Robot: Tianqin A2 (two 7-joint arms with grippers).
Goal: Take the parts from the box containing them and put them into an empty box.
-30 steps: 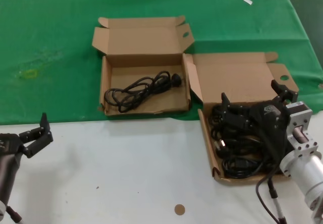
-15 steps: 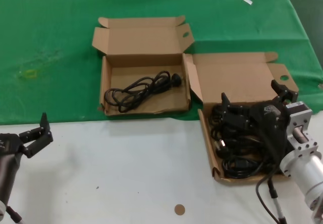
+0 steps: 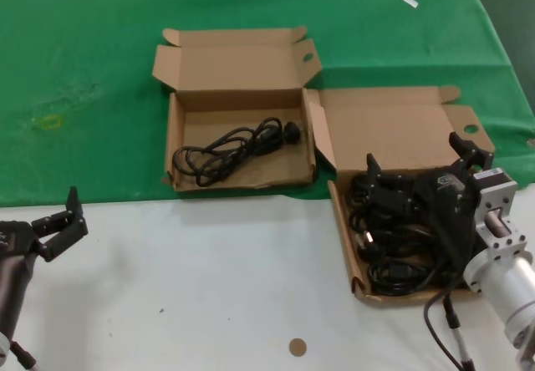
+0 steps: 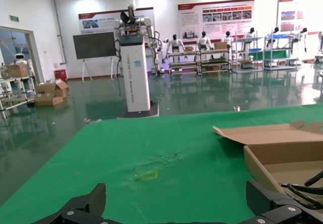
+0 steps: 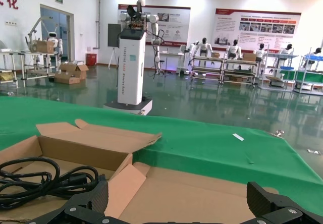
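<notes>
Now your right gripper (image 3: 415, 164) hangs over the full box (image 3: 348, 246), fingers apart, cords (image 3: 393, 246) below them; left gripper (image 3: 60, 218) idles, open.

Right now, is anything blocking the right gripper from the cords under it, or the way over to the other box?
Nothing visible does. The right gripper hangs open directly over the power cords in the near box. The far box lies open, lid back, one cord inside; only the near box's upright lid flap stands between them.
</notes>
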